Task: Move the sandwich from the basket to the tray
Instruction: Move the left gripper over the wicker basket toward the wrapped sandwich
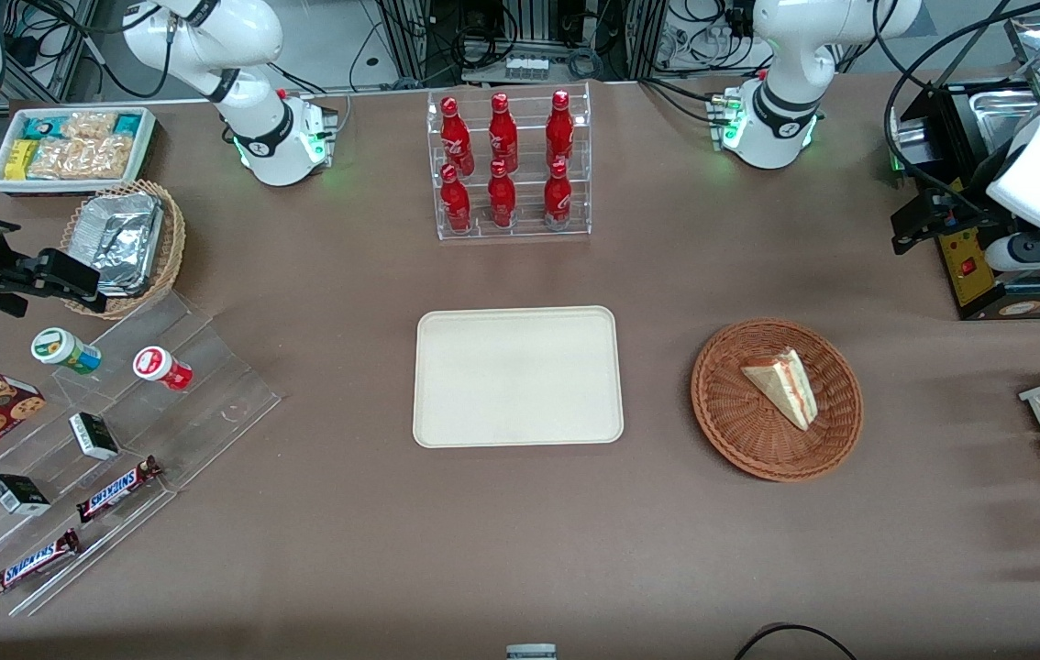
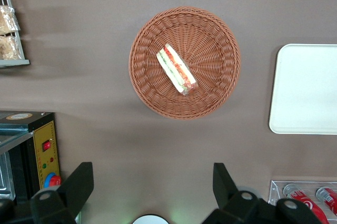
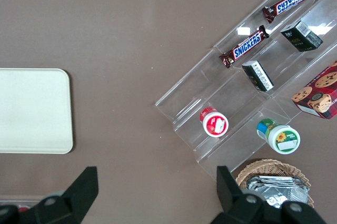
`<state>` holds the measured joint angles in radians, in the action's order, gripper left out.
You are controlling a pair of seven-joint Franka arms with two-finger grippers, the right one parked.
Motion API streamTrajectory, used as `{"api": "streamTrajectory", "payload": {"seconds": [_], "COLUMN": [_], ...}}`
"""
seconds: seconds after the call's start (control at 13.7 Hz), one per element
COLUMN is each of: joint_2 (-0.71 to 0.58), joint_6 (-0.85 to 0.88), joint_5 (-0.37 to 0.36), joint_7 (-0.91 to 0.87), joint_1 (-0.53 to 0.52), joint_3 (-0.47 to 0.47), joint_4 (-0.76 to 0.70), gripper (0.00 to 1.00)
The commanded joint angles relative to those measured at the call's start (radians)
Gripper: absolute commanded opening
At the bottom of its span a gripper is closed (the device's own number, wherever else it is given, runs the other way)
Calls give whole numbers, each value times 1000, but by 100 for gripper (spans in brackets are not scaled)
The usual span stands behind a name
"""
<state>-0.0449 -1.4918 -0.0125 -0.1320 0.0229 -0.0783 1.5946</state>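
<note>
White rounded arm (image 1: 791,73), black bands; black hand (image 2: 150,195) fingers.

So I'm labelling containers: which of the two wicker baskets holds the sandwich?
The round reddish-brown basket beside the tray, with the sandwich lying in it. The lighter tan basket holds foil trays. The open gripper hovers above the table near the reddish-brown one.

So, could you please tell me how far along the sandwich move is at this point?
Nothing is done yet. The sandwich lies in the reddish-brown wicker basket, and the cream tray beside it holds nothing. The left arm's claw hangs open above the table, apart from the basket and gripping nothing. Left to do: come down over the sandwich, grasp it, carry it over and set it on the tray.
</note>
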Motion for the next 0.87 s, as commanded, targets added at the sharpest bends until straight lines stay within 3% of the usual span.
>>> {"api": "streamTrajectory", "payload": {"seconds": [0.0,0.36,0.8], "joint_2": [-6,23,28], "joint_6": [-1,-39,-315], "joint_5": [2,-7,-12], "joint_7": [17,14,-135], "joint_1": [-12,-17,-17], "joint_3": [-8,-6,15], "joint_4": [-4,20,256], "gripper": [100,100,100]}}
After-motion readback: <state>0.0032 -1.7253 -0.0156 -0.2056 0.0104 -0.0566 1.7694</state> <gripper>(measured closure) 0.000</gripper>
